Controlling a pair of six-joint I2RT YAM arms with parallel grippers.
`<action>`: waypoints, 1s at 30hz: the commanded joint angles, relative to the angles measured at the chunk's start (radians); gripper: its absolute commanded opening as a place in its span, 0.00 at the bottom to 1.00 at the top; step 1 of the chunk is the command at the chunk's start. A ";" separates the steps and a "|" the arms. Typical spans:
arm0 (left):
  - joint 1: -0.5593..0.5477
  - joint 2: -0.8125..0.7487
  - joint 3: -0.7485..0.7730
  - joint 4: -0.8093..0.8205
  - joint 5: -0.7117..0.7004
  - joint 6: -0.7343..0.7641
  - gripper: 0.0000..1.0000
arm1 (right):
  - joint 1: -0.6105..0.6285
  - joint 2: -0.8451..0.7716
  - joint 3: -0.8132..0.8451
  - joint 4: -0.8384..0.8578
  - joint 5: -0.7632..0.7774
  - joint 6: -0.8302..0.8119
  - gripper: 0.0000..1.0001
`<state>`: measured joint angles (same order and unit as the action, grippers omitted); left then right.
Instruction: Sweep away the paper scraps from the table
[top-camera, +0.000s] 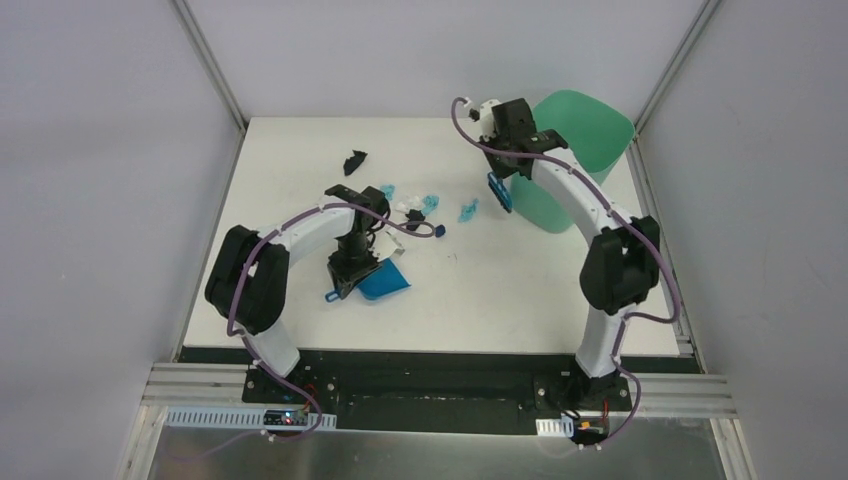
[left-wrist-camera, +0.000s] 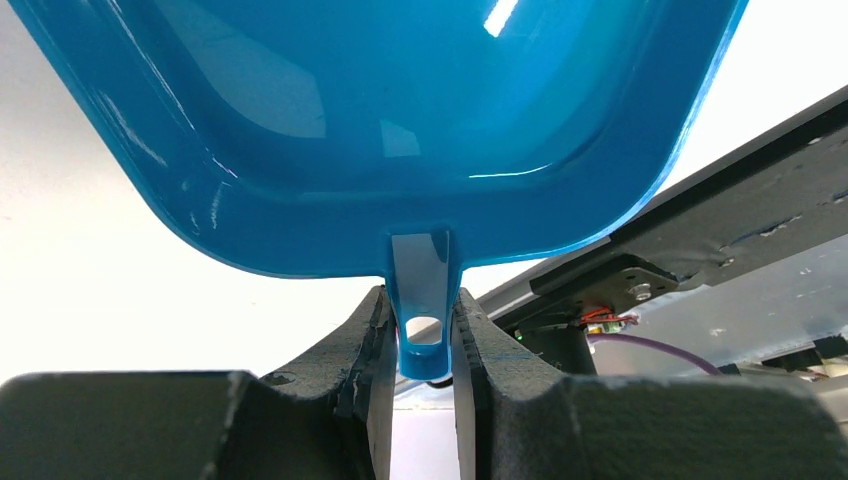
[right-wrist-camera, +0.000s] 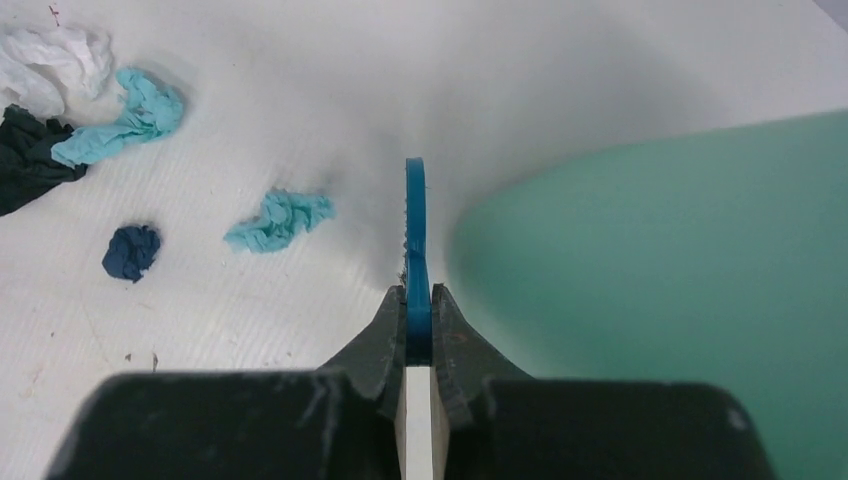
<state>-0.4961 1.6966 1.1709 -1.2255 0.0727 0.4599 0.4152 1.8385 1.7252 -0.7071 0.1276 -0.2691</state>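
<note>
Scraps (top-camera: 420, 208) clustered at centre of counter (top-camera: 520, 290). My left gripper (left-wrist-camera: 425, 345) clamped on dustpan (left-wrist-camera: 380, 130) handle, pan at their 7 o'clock to catch. My right gripper (right-wrist-camera: 418, 335) pinches brush (right-wrist-camera: 416, 220) at their 3 o'clock, for sweeping.

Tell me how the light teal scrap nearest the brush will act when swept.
The teal scrap looks crumpled and thin, so it is probably very light and should slide easily over the flat white table. Its loose folds suggest it may flatten or tumble rather than roll straight.
</note>
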 joint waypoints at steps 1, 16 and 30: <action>-0.032 0.020 0.064 0.004 0.034 -0.006 0.00 | 0.037 0.104 0.097 0.041 0.043 -0.022 0.00; -0.086 0.149 0.149 -0.003 0.015 -0.009 0.00 | 0.163 0.138 0.134 -0.081 -0.367 0.218 0.00; -0.114 0.155 0.170 -0.010 0.018 -0.020 0.00 | 0.225 0.012 -0.021 0.064 -0.732 0.550 0.00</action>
<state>-0.6079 1.8580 1.3121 -1.2484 0.0841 0.4557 0.6327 1.9442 1.7294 -0.7021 -0.4091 0.1524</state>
